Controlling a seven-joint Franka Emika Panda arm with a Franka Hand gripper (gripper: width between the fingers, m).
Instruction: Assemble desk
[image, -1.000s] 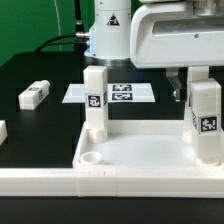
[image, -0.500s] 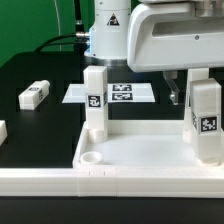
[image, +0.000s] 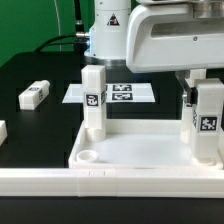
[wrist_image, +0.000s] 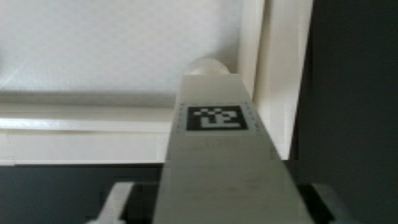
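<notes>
Desk tabletop (image: 140, 155) with the gripper (image: 203, 92) over its near corner, on the exterior view's right. I see the jaws partly closed, straddling the top of the right leg (image: 208, 125), which stands in that corner. One dark finger (image: 189, 92) sits just beside the leg. The jaws clamp it. The left leg (image: 93, 100) stands upright in the tabletop's far left corner.

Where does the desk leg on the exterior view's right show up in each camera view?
Exterior view: the leg stands upright at the picture's right edge, its tag facing the camera.
Wrist view: the same leg fills the middle, seen along its length, tag showing.
Shared landmark: the tabletop, its bare white floor beside the leg in both.
</notes>
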